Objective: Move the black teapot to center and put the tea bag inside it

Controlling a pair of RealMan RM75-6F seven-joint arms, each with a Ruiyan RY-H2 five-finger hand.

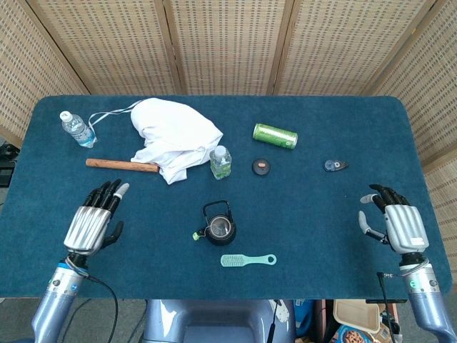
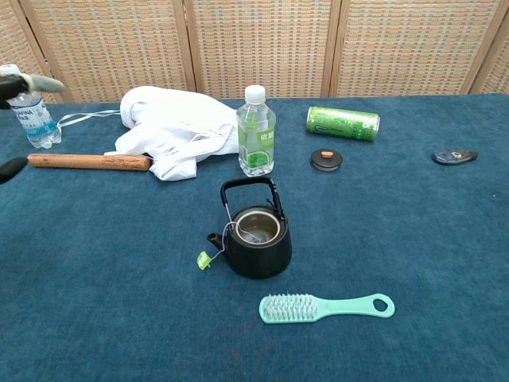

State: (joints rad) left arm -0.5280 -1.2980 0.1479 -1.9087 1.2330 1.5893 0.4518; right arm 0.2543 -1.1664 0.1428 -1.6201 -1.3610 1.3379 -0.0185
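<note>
Head view showed the black teapot [image 1: 218, 228] mid-table, lid off, the tea bag [image 2: 253, 233] apparently inside, its green tag [image 2: 204, 259] dangling outside. Both the left hand [image 1: 94, 221] and the right hand [image 1: 397, 222] hovered spread, holding nothing. Snagging that thin string could pull the bag out. The pot looked matte, squat, round.

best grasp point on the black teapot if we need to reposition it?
Take the black teapot by its handle, coming from above. The handle stands upright as a loop over the open mouth, so fingers can likely hook through it. Its spout points toward the left robot hand, which is open and nearer; the tea bag tag hangs there, so avoid side grasps.
</note>
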